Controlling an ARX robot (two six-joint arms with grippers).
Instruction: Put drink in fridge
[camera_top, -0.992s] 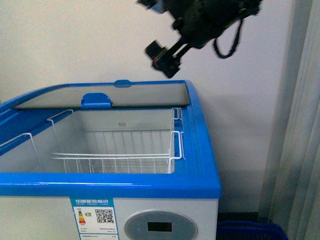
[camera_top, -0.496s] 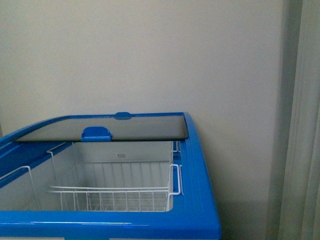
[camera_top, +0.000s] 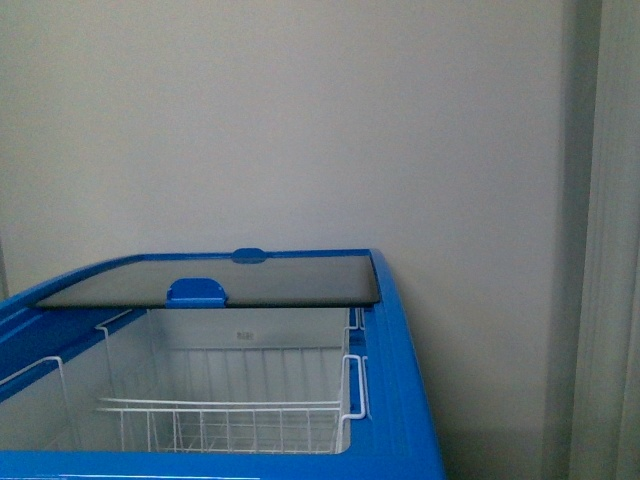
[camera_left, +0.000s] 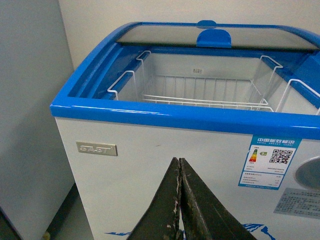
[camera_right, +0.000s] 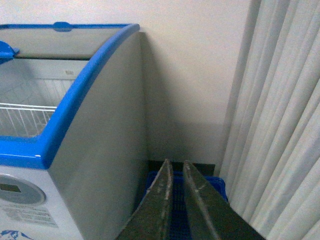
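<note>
The fridge stands before me, white with a blue top rim. Its dark glass lid is slid toward the wall, leaving the white wire basket uncovered, and nothing shows in the part of it I see. The drink is out of view in every frame. My left gripper is shut with nothing in it, low in front of the fridge's white front panel; the basket shows above it. My right gripper is partly open with nothing in it, beside the fridge's grey side wall.
A tall grey cabinet stands close against the fridge's far side from the curtain. A pale curtain hangs on the other side, with a blue crate on the floor in the gap between fridge and curtain.
An arm that hung over the fridge's back corner a second ago has left the front view. The fridge now sits lower in that view.
</note>
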